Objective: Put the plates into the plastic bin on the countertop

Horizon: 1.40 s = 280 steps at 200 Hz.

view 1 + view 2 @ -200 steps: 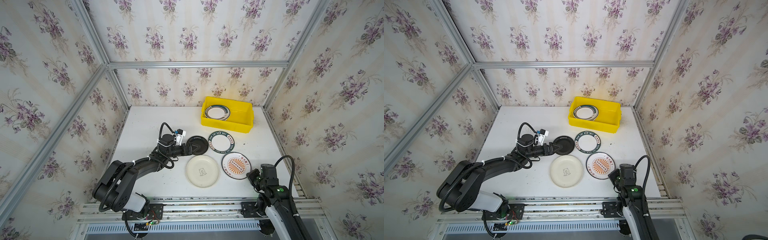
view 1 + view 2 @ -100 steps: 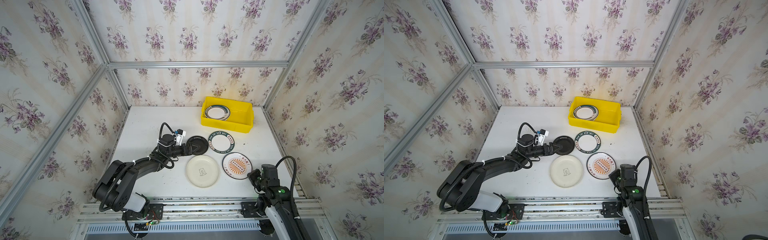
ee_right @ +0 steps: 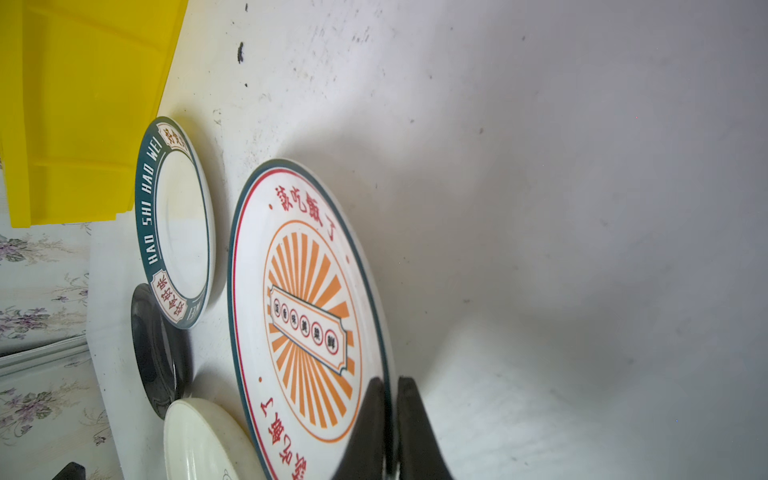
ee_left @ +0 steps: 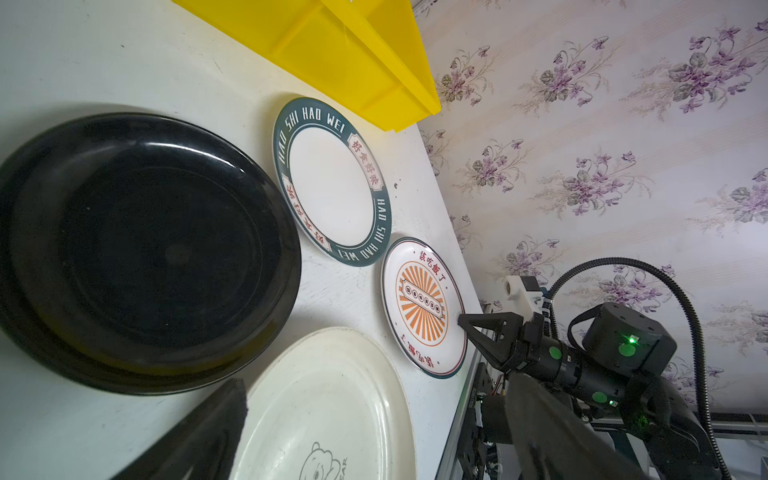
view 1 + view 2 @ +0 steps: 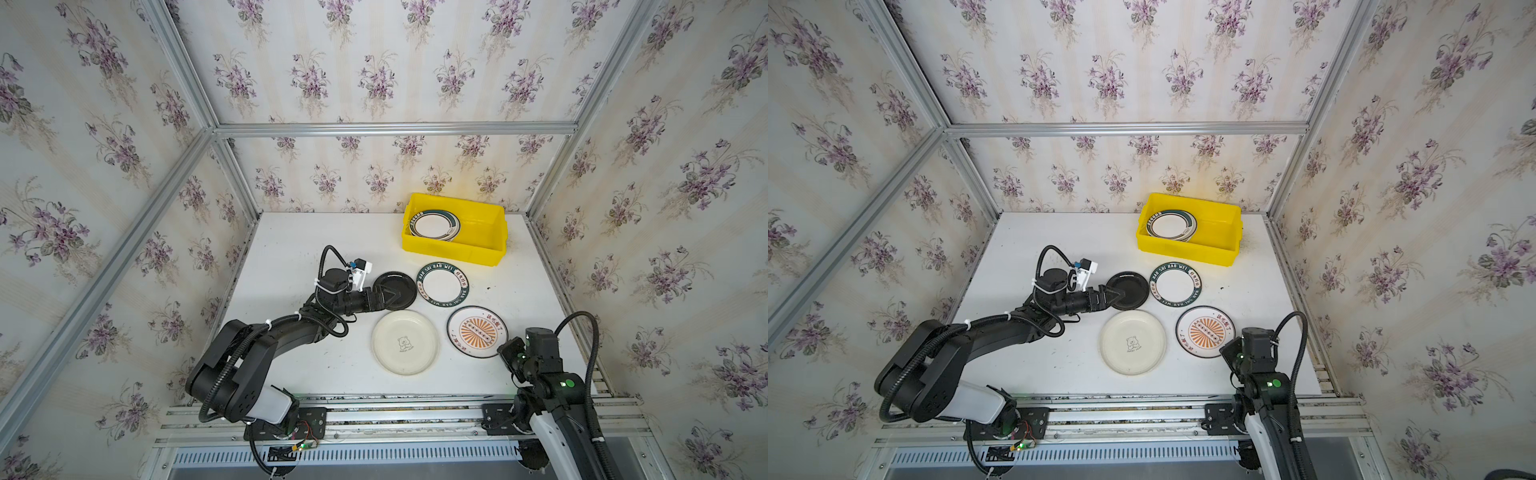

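So the right end effector point(image 3: 390, 382) is clamped shut on the rim of the sunburst plate point(image 5: 477, 331), down in the lower right of both top views, close to the bench point(image 5: 311, 232) edge. I can't tell if the plate is off the surface yet or lying flat.

That's my main worry: it's a thin pinch on one edge of a glossy plate. Once it lifts, the whole weight hangs off that spot, so the plate can swing down or slide out of the jaws. That close to the edge, a slip could send it off the bench.

The yellow bin point(image 5: 453, 253) is at the upper right of the bench, and the lettered plate point(image 5: 443, 285) lies between it and the sunburst one. A sagging plate carried low could clip that one or catch the bin's front wall. There's also a dark-rimmed plate in the bin point(image 5: 434, 224), in its left half, so dropping onto it risks a chip. The free right half looks safer.

The left end effector point(image 5: 388, 296) is spread wide open at the near edge of the black plate point(image 5: 401, 282), gripping nothing. The bear plate point(image 5: 405, 343) sits just beside, so a sloppy close could nudge it. If both arms head for the bin together, they could bump.
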{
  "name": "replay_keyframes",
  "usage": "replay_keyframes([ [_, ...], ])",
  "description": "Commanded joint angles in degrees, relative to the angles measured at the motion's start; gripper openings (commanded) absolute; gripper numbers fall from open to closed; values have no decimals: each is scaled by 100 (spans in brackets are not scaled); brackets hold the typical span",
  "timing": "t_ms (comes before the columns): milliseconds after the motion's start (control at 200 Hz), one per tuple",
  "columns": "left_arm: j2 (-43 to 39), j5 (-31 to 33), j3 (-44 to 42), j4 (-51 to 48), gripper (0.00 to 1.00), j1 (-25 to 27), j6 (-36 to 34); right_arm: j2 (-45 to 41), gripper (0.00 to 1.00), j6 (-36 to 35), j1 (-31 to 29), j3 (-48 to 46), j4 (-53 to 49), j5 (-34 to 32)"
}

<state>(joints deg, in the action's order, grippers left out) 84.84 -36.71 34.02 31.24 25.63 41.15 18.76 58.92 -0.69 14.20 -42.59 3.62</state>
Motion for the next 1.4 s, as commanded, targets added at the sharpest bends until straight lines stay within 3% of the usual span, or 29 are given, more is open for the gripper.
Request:
replay_keyframes([
  [0, 15, -56, 34, 121, 100, -9, 21, 5, 0, -113, 1, 81, -259, -273],
  [1394, 35, -88, 50, 108, 100, -5, 60, 323, 0, -179, -1, 1123, 312, 18],
])
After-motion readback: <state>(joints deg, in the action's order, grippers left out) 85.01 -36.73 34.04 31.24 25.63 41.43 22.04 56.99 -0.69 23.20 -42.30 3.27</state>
